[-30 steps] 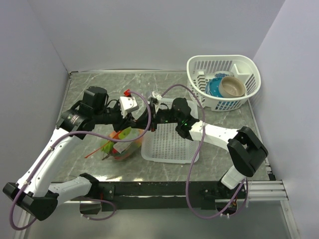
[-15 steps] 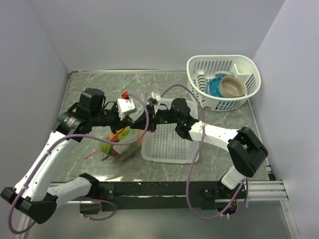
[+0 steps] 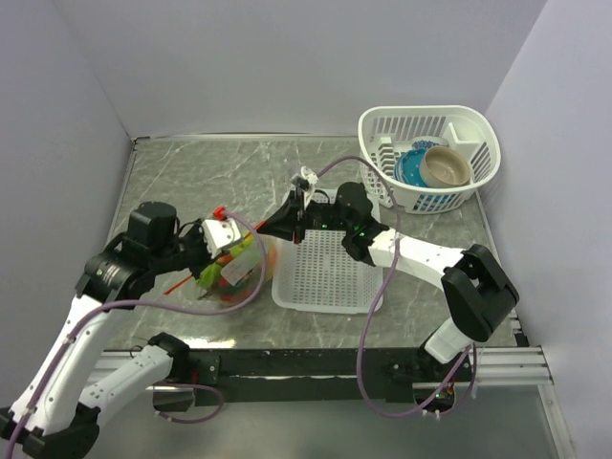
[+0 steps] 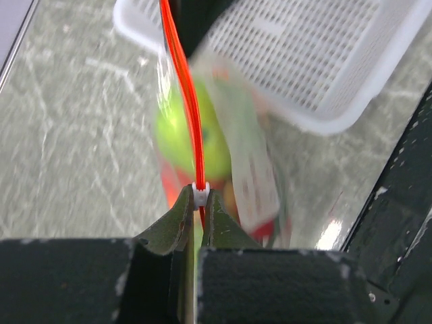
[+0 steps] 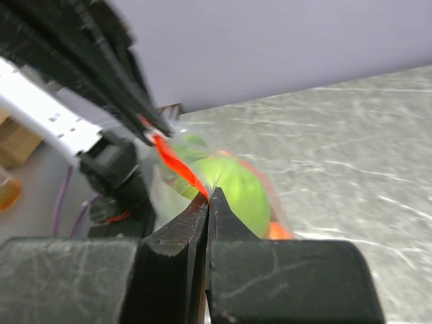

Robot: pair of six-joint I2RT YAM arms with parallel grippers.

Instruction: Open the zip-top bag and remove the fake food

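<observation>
The zip-top bag (image 3: 241, 275) hangs between my two grippers, left of the white tray. Its orange-red zip strip (image 4: 181, 81) runs straight up from my left gripper (image 4: 200, 196), which is shut on the strip's white slider (image 4: 200, 194). My left gripper (image 3: 212, 265) is partway along the zip strip. My right gripper (image 3: 261, 229) is shut on the right end of the zip strip (image 5: 174, 164), its tips at the bag's top edge (image 5: 209, 196). The fake food (image 3: 232, 274) sits inside the bag: a green fruit (image 5: 237, 185) (image 4: 183, 138) with red and orange pieces (image 5: 278, 231) beneath.
A white slotted tray (image 3: 330, 277) lies just right of the bag, under my right arm. A white basket (image 3: 382, 129) at the back right holds a blue bowl (image 3: 411, 169) and a beige bowl (image 3: 446, 167). Walls close the left, back and right sides.
My left gripper has moved left and toward the near edge, away from the right gripper, along the zip strip. The right gripper has held its place on the bag's end.
</observation>
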